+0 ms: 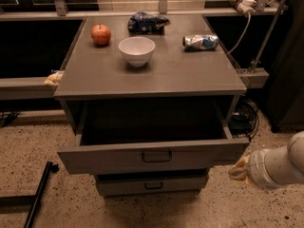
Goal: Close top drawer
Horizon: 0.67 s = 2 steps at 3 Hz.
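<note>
Tool (pixel 239 170): low at the right of the view, just beside the right end of the drawer front. It is closed.
Top drawer (pixel 104 158): pulled far out from under the desk (pixel 190 75).
Long side: the front runs left to right.
Way to go: the front and its handle (pixel 156 156) lie left of the tool. The push should probably go straight back.

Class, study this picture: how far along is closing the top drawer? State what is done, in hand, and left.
Done: nothing visible; the top drawer stands pulled far out beneath the cabinet top. In hand: the claw sits low beside the drawer front's right end; whether it touches is unclear. Left: the whole push in, until that front lines up with the lower drawer.
</note>
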Available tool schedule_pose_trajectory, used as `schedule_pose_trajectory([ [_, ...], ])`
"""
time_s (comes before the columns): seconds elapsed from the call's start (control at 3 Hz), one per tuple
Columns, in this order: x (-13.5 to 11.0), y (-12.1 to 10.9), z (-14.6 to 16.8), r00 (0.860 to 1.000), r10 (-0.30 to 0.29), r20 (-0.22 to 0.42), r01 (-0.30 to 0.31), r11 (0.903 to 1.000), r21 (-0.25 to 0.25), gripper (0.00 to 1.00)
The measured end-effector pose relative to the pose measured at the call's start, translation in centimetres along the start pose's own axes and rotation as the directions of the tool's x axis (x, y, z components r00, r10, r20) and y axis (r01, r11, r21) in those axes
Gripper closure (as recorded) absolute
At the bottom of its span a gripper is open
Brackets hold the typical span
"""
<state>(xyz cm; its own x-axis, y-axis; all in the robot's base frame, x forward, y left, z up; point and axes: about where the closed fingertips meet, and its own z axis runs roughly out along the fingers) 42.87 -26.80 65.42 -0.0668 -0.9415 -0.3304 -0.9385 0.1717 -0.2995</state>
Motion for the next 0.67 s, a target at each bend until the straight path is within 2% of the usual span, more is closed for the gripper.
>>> schedule_pose_trajectory([
  [0.33, 0.8, -0.4, 1.1, 0.999, -0.024, -0.021, 0.026, 0.9984, 0.051, 1.00],
  [0.67, 1.5, -2.1, 2.9, 0.998, -0.051, -0.033, 0.055, 0.9884, 0.142, 1.00],
])
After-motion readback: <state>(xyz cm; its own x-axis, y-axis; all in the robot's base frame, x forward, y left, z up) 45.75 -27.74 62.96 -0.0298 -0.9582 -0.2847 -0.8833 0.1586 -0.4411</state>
